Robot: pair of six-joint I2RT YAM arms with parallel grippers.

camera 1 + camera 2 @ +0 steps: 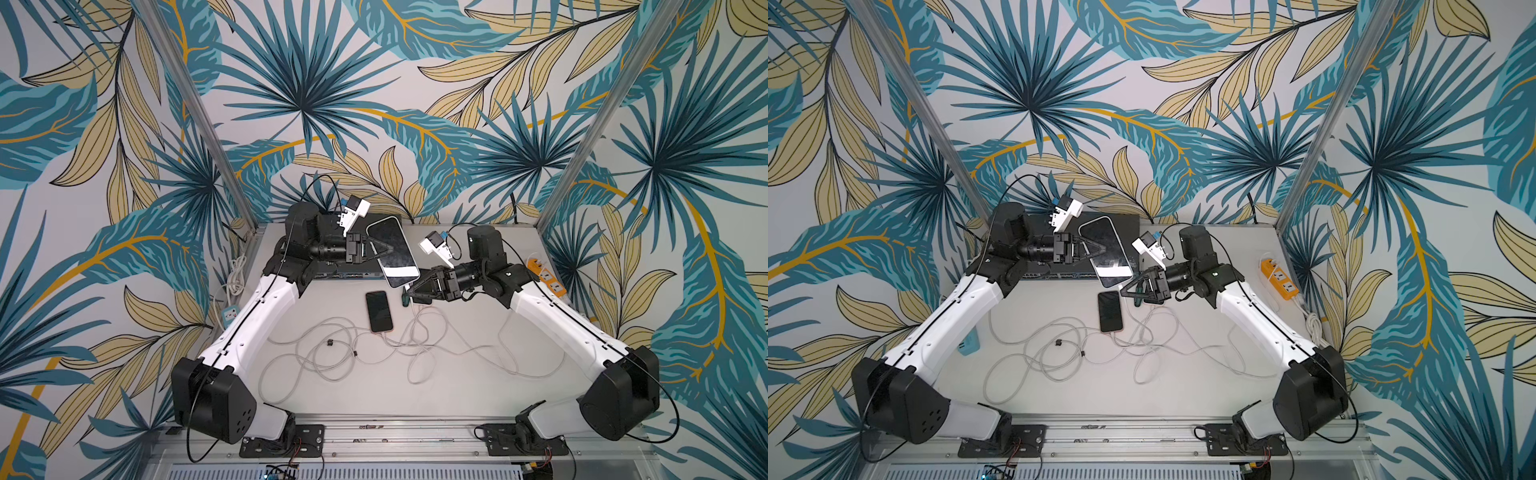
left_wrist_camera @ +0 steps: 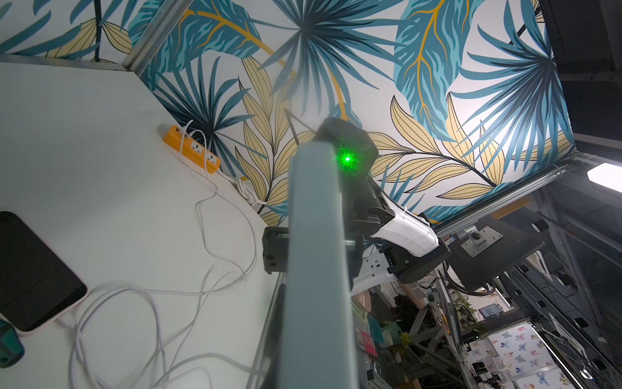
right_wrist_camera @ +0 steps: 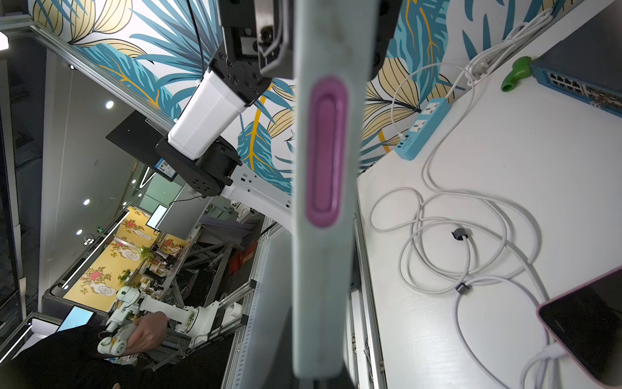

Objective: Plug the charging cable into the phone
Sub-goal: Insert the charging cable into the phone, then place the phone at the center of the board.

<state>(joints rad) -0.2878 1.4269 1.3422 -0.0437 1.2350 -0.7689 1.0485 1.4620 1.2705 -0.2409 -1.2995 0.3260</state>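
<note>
Holds phone point(image 1: 398, 259) tilted above far worktop point(image 1: 457, 395), left jaws clamped on long edge, left arm point(image 1: 266, 307) bent, wrist pointing right. Reaches left with right arm point(image 1: 552, 316), right jaws closed at phone's near end beside charging cable point(image 1: 414, 320); contents unclear.

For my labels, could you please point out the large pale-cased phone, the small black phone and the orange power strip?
Large pale-cased phone point(image 1: 401, 262): in a top view, lower screen.
Small black phone point(image 1: 379, 311): in a top view, screen centre.
Orange power strip point(image 1: 547, 275): in a top view, middle socket.

Smaller phone point(image 1: 379, 311) lies on table point(image 1: 457, 395), in front of larger phone point(image 1: 392, 251).
</note>
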